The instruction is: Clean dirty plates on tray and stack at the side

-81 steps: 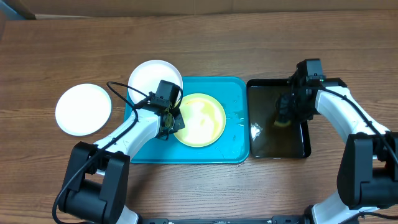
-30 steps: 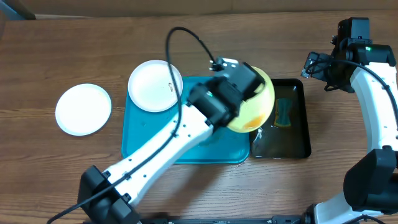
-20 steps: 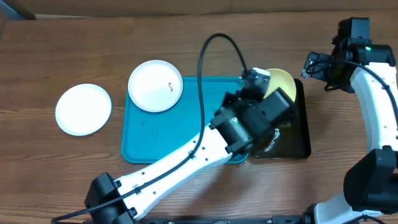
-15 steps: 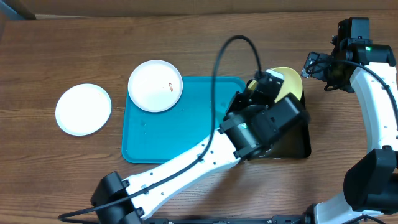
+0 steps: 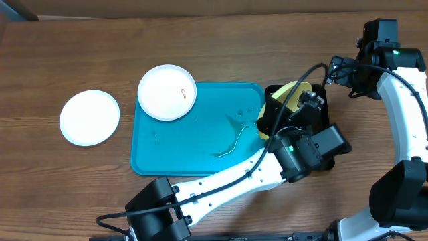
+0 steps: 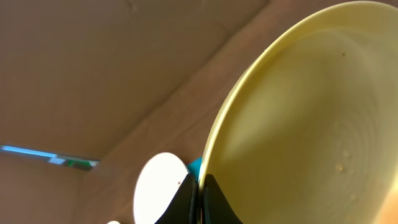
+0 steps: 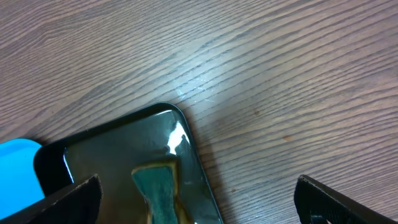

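Overhead, the yellow-green plate [image 5: 284,94] stands tilted over the black tray [image 5: 323,90], its rim pinched by the left gripper [image 6: 200,199]; the right gripper [image 7: 199,186] gapes wide, empty.

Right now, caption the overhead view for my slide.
Left gripper holds yellow-green plate tilted over black tray; right gripper open, empty.

A robotics lab is suggested. Two white robot arms [image 5: 221,179] are seen at a wood-grain surface [image 5: 67,53].
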### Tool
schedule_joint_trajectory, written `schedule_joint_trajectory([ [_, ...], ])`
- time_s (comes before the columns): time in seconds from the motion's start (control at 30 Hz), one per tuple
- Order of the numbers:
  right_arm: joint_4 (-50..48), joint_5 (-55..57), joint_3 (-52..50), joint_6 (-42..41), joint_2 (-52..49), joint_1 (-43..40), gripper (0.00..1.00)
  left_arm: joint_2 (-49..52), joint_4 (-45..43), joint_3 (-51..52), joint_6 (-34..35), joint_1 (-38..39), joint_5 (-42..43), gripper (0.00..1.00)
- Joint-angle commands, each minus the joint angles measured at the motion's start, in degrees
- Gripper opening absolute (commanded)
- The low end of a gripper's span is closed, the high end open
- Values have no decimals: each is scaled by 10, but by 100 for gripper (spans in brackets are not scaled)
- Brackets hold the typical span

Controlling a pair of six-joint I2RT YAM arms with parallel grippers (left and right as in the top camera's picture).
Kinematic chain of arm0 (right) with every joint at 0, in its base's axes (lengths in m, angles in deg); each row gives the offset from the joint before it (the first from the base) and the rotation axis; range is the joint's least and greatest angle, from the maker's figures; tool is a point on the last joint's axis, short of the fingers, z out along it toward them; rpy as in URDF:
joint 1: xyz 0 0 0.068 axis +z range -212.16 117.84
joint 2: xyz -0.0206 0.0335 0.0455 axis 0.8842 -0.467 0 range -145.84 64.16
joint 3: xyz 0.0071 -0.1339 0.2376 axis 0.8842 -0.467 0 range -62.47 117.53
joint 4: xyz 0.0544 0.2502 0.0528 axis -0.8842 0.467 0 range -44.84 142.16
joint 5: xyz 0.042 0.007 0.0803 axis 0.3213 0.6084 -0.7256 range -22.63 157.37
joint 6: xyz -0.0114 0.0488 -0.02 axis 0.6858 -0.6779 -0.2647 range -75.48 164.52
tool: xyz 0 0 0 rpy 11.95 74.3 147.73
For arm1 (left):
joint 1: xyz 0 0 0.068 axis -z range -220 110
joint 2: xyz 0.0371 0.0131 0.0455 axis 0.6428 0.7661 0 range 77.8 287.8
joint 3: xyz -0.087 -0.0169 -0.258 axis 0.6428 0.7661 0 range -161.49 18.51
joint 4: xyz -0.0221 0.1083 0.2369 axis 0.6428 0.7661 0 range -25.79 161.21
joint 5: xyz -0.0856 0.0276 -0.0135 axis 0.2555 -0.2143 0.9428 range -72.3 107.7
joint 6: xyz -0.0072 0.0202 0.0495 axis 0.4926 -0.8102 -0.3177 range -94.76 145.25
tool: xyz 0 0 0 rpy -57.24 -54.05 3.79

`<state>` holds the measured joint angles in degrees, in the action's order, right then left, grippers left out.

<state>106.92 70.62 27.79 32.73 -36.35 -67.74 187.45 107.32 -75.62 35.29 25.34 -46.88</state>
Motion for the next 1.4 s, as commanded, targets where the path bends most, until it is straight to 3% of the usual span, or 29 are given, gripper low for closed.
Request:
schedule_joint_trajectory([
  [0.0,-1,5,5,-2,6,2,100,-3,-5,-13,-10,7,-51,4],
  [0.2,-1,5,5,-2,6,2,100,-3,-8,-13,20,27,-114,4],
  [0.4,-1,5,5,-2,6,2,100,-3,-18,-13,37,37,-110,4],
  [0.63,-1,5,5,-2,6,2,100,-6,-12,-13,68,14,17,4],
  [0.83,-1,5,5,-2,6,2,100,-39,27,-13,161,-29,190,4],
  [1.03,-1,5,5,-2,6,2,100,-96,62,-13,213,-147,420,4],
  [1.2,-1,5,5,-2,6,2,100,-127,140,-13,265,-283,530,4],
  [1.23,-1,5,5,-2,6,2,100,-130,181,-13,280,-343,558,4],
  [1.37,-1,5,5,-2,6,2,100,-130,259,-13,283,-472,593,4],
])
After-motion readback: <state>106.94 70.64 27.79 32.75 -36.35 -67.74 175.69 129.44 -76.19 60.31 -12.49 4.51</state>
